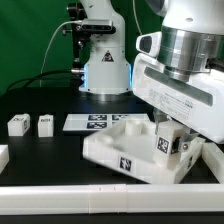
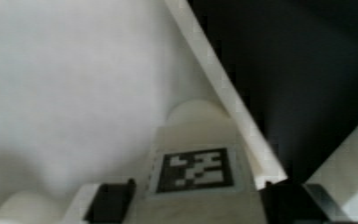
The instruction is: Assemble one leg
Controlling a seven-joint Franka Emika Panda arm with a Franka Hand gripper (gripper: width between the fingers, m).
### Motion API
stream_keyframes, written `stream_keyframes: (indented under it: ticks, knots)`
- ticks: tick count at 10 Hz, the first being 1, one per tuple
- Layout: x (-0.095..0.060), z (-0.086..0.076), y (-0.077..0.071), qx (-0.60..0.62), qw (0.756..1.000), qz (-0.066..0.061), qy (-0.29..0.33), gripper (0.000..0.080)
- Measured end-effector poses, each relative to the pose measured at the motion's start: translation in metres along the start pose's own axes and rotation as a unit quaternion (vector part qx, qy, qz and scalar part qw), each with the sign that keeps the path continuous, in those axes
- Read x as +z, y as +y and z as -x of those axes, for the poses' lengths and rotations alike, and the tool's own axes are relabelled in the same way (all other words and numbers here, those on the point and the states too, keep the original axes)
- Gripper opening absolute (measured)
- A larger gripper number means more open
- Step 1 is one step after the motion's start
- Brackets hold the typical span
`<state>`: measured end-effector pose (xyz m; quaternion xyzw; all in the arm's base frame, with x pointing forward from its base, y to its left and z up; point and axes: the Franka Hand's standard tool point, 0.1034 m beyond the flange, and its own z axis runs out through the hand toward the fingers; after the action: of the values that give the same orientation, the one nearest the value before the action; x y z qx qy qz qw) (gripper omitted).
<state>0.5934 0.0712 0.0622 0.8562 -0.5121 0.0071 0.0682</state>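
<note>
My gripper [image 1: 172,140] is opening around a white leg [image 1: 166,141] with a black-and-white marker, over the exterior view's right corner of the large white tray-like piece [image 1: 120,155]. In the wrist view the leg [image 2: 201,160] sits between my two dark fingers [image 2: 108,200], its tip pointing at the tray-like piece's rim [image 2: 202,60]. Two more legs [image 1: 17,124] [image 1: 45,123] lie on the table at the exterior view's left. Whether the leg between my fingers touches a socket is hidden by the gripper.
The marker board [image 1: 90,121] lies flat behind the tray-like piece. The robot's white base [image 1: 105,65] stands at the back. A white part [image 1: 3,155] lies at the exterior view's left edge. A white rail [image 1: 100,190] runs along the front.
</note>
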Motion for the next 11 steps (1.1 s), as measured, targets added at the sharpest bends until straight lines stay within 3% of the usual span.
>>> stream_keyframes:
  ticks: [1,2,3,11]
  knots:
    - [0.0005,0.0002,-0.0012,0.000,1.000,-0.004,0.002,0.0391]
    - [0.0008,0.0011,-0.0018,0.001,1.000,-0.006,0.003,0.0567]
    - [0.0009,0.0026,-0.0022,-0.001,1.000,-0.005,0.003,0.0626]
    - [0.0009,0.0028,-0.0023,0.000,1.000,-0.006,0.002,0.0649]
